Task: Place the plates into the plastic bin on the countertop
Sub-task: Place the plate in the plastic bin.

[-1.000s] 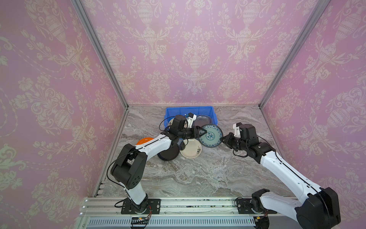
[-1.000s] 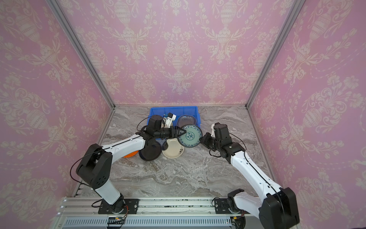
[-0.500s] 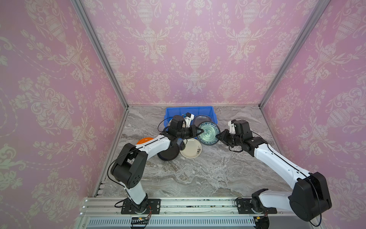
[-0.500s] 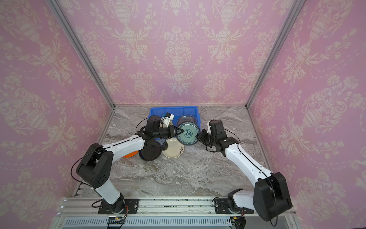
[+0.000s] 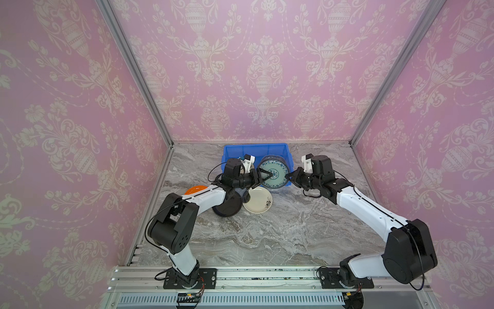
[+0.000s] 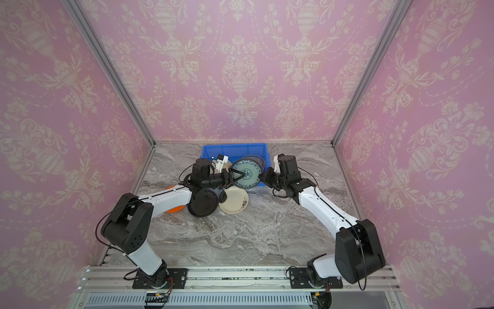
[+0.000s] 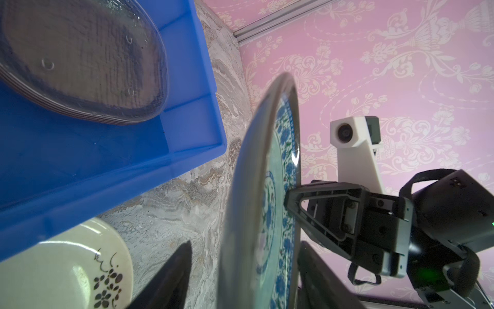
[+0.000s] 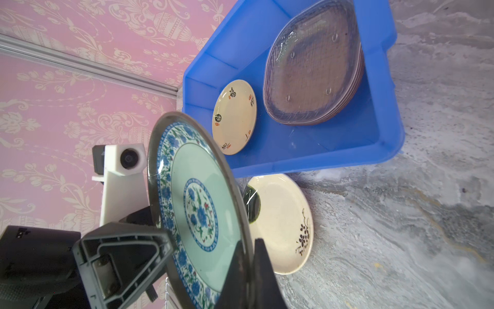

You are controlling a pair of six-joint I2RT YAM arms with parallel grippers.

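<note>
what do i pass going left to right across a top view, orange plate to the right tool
orange round plate → black round plate → cream round plate with dark flower marks → blue-patterned round plate held on edge → right tool

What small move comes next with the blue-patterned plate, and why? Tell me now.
Probably draw the left claw straight back off the blue-patterned plate. Its jaws stand open either side of the plate, while the right claw is shut on the rim, so it alone holds it. Once clear, the plate can go to the blue bin.
</note>
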